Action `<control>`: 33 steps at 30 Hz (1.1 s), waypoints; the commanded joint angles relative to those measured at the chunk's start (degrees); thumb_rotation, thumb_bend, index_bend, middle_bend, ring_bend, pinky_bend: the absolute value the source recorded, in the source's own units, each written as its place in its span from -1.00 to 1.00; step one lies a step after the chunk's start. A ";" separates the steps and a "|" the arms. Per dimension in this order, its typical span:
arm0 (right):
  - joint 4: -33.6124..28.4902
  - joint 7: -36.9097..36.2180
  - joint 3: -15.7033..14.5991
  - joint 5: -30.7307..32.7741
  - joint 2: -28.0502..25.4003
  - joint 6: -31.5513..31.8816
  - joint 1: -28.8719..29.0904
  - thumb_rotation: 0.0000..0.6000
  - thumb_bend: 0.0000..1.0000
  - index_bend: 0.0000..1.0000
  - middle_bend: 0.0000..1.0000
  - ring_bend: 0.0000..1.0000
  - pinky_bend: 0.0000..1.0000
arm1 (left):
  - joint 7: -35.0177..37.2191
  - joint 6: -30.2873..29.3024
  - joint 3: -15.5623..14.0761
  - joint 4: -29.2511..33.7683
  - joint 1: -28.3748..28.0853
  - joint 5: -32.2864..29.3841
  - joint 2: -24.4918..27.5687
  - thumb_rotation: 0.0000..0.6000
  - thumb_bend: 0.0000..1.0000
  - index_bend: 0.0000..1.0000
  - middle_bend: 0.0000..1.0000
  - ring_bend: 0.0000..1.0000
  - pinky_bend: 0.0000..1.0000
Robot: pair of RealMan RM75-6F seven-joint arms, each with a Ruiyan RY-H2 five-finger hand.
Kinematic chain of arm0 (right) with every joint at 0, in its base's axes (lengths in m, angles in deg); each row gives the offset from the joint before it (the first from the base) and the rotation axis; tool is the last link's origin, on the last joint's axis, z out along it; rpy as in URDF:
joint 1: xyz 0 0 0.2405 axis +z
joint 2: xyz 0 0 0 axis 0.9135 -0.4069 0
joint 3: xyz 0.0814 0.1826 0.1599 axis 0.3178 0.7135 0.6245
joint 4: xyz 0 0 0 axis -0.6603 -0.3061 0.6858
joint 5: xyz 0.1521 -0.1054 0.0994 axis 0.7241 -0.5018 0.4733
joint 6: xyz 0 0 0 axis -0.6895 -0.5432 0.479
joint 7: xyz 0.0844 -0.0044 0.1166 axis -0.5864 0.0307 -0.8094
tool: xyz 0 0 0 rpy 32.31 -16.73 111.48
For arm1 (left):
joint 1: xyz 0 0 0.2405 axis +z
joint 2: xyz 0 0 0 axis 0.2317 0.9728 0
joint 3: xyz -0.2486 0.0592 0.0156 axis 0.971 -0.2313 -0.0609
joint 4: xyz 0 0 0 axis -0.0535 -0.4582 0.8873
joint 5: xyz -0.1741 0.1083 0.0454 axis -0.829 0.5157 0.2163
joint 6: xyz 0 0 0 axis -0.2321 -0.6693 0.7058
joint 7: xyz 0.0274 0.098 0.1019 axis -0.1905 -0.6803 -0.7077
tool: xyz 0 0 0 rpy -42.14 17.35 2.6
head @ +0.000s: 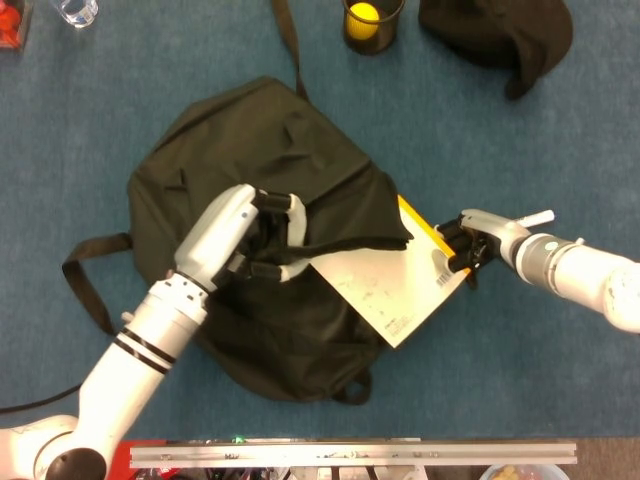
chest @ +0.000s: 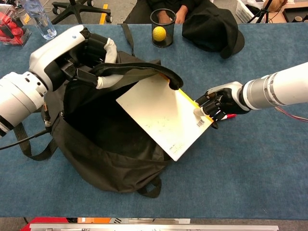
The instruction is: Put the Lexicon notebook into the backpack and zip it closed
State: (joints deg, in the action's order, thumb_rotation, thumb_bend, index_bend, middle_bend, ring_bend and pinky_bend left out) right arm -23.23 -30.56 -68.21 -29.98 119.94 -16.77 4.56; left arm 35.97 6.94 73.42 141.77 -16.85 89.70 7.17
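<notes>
Risk entry: cream, yellow-spined Lexicon notebook [chest: 161,115], half inside the black fabric backpack [chest: 103,159] and pinched at its 3 o'clock corner by the right hand [chest: 215,105], may snag the opening flap [chest: 144,72] the left hand [chest: 89,57] grips at 10 o'clock.

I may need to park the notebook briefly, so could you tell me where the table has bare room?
Bare blue table lies below the right robot hand and right of the backpack. The far edge is crowded: mesh cup, black cap.
</notes>
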 commanded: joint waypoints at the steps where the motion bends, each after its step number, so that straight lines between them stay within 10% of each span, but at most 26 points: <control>1: -0.07 -0.99 0.57 0.47 0.44 0.45 -0.03 1.00 -0.21 0.92 0.44 0.22 0.40 | -1.95 0.20 0.18 0.09 -0.92 -1.66 -1.53 1.00 -0.32 0.46 0.32 0.29 0.58; 33: -1.11 -5.96 7.75 8.98 5.94 9.05 -0.58 1.00 -0.21 0.92 0.43 0.22 0.40 | -2.96 -0.52 1.58 1.20 -1.59 -5.79 -0.86 1.00 -0.32 0.46 0.32 0.29 0.58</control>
State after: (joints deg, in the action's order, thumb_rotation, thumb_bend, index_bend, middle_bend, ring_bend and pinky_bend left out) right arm -24.55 -36.46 -60.62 -21.37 125.78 -8.00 4.10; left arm 33.00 6.43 74.99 142.97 -18.44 83.90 6.32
